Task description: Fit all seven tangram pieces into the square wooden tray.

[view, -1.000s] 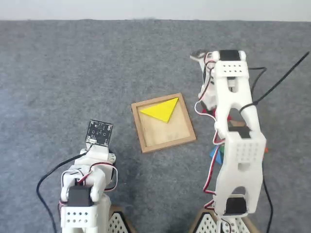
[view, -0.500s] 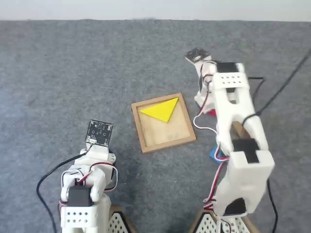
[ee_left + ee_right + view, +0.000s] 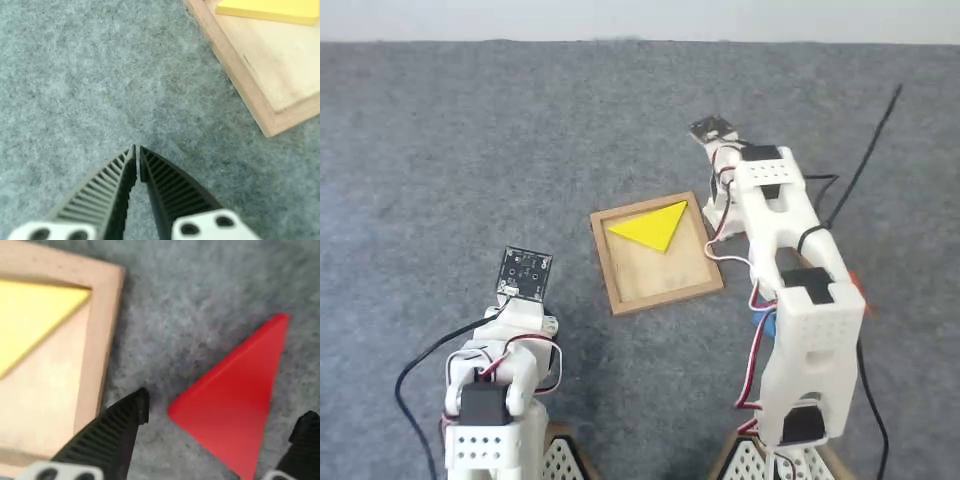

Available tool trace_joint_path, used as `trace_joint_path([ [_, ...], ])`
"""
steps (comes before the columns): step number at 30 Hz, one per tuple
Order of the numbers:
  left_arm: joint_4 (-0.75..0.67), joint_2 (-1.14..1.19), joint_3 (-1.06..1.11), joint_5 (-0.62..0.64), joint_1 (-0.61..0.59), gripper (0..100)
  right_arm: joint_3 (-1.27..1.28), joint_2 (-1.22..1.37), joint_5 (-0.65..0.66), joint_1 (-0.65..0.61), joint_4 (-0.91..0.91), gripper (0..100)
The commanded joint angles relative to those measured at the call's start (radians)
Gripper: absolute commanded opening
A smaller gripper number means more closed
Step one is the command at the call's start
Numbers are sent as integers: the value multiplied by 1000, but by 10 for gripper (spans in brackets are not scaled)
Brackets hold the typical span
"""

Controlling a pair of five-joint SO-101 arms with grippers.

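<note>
The square wooden tray [image 3: 616, 270] lies mid-table with a yellow triangle [image 3: 648, 227] in its far corner. In the right wrist view a red triangle [image 3: 235, 390] lies flat on the grey carpet just outside the tray's rim [image 3: 102, 340]. My right gripper [image 3: 225, 410] is open, with one finger on each side of the red triangle. In the high view the right arm [image 3: 772, 200] covers that piece. My left gripper [image 3: 136, 150] is shut and empty, low over the carpet a short way from the tray's near corner [image 3: 260, 100]; the yellow triangle [image 3: 270, 7] lies inside beyond.
A blue piece [image 3: 764, 320] and a sliver of an orange piece [image 3: 858, 286] peek out from under the right arm, right of the tray. Open grey carpet stretches left of and beyond the tray.
The right arm has swung left, toward the tray's right edge, and its wrist has come nearer the tray. The left arm has stayed still.
</note>
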Motion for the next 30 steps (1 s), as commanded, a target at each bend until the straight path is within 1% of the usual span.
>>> trace_joint_path([
  [1,5,-20,-12,9,-3,13,-44,2,-5,30,-18,437],
  [10,5,-20,-12,9,-3,13,-40,22,0,31,15,428],
  [15,5,-20,-12,9,-3,13,-44,38,0,30,15,286],
  [17,5,-20,-12,9,-3,13,-44,38,-3,30,13,259],
  [25,5,-20,-12,9,-3,13,-44,38,-8,31,16,257],
  [30,5,-20,-12,9,-3,13,-63,-18,-14,31,74,257],
])
